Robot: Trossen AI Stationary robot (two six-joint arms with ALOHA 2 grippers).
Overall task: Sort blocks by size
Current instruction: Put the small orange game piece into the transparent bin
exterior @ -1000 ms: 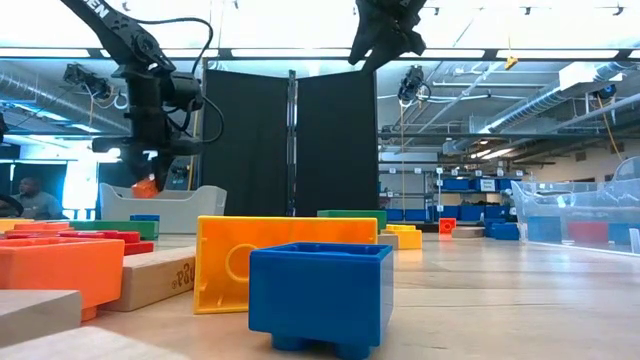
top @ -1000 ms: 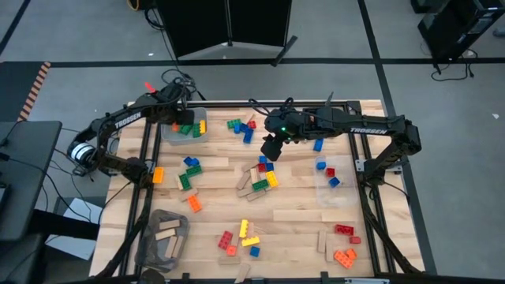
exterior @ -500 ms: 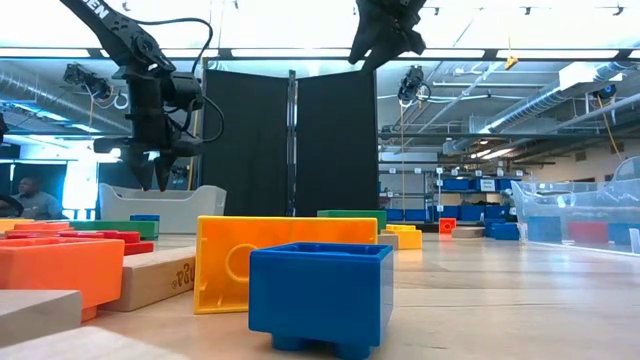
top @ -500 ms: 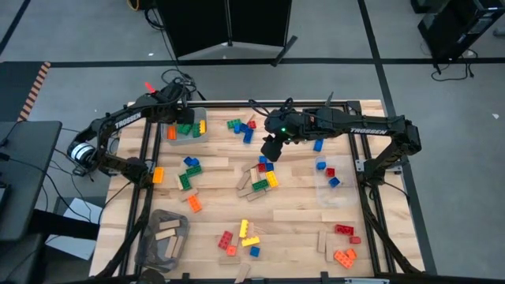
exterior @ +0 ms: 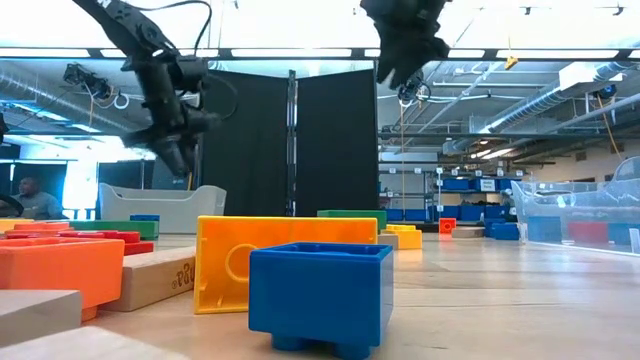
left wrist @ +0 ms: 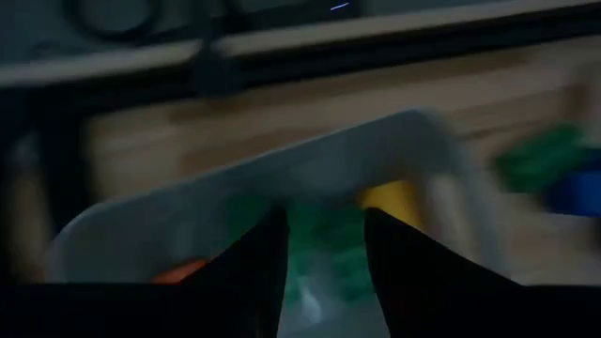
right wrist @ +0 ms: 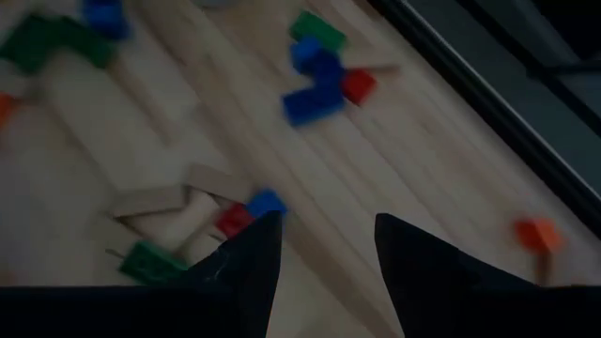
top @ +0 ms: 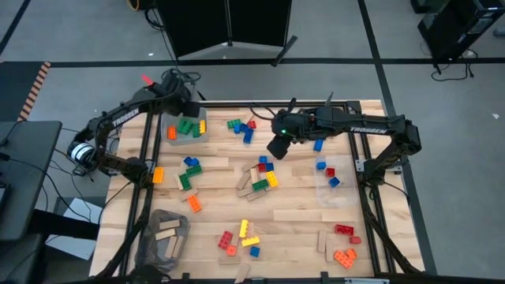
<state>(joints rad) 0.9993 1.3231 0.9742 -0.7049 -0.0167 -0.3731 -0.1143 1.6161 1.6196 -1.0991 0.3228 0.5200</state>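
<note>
The wooden table (top: 300, 201) carries the blocks, scattered loose and partly sorted into three bins. The grey bin (top: 185, 126) at the far left corner is the landmark here; it holds green blocks, one yellow block (top: 203, 125) and one orange block (top: 171, 133), the greens too bunched to count.

The left gripper (top: 183, 102) hangs above the far edge of the grey bin, its two fingers (left wrist: 258, 272) a narrow gap apart with nothing between them; the left wrist view looks down into that bin past them.

The right gripper (top: 277, 147) hovers over the table well to the right of the grey bin, above the middle of the far half. Its fingers (right wrist: 249, 268) are apart by a modest gap and hold nothing.

Just right of the grey bin lies a small cluster (top: 242, 127) of green, red and blue blocks. Nearer the front from the grey bin sit one orange block (top: 158, 175), two blue blocks (top: 191, 163) and two green blocks set at an angle.

A clear bin (top: 330, 175) far to the right holds three small blocks, blue and red. A dark mesh bin (top: 163, 234) at the front left, straight down the table from the grey bin, holds tan wooden pieces (top: 167, 232).

In the low view one blue block (exterior: 318, 295) stands in front of one large yellow block (exterior: 285, 255).
</note>
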